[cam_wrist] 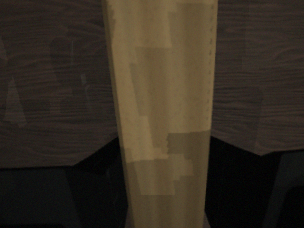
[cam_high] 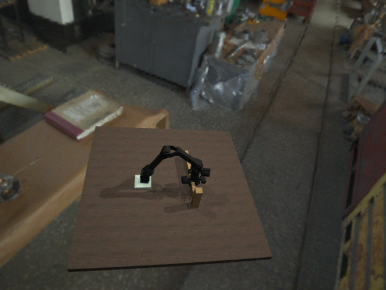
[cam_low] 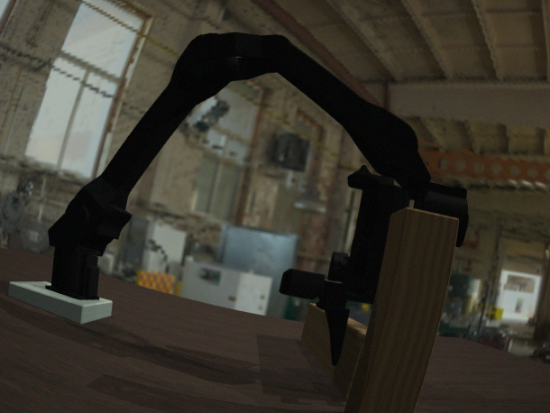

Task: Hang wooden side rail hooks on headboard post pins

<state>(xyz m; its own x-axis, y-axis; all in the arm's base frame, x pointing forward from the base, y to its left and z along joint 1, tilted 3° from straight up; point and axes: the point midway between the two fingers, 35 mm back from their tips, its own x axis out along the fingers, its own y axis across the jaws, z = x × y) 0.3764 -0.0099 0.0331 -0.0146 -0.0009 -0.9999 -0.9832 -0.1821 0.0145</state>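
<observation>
Gripping the long, straight-sided wooden rail (cam_high: 185, 161) (cam_low: 318, 329) (cam_wrist: 162, 100) between its fingers, the black tool (cam_high: 193, 183) (cam_low: 335, 358) (cam_wrist: 158, 134) points down beside the squared, pale-grained post (cam_high: 196, 198) (cam_low: 407, 311). The rail's long axis runs from near the post toward the far side of the dark wood-grained desk (cam_high: 164, 234) (cam_low: 189, 356) (cam_wrist: 45, 75). Hooks and pins are hidden. Left of the post in the top view, a pale, flat block (cam_high: 138, 186) (cam_low: 96, 311) bears the arm (cam_high: 166, 152) (cam_low: 234, 54).
</observation>
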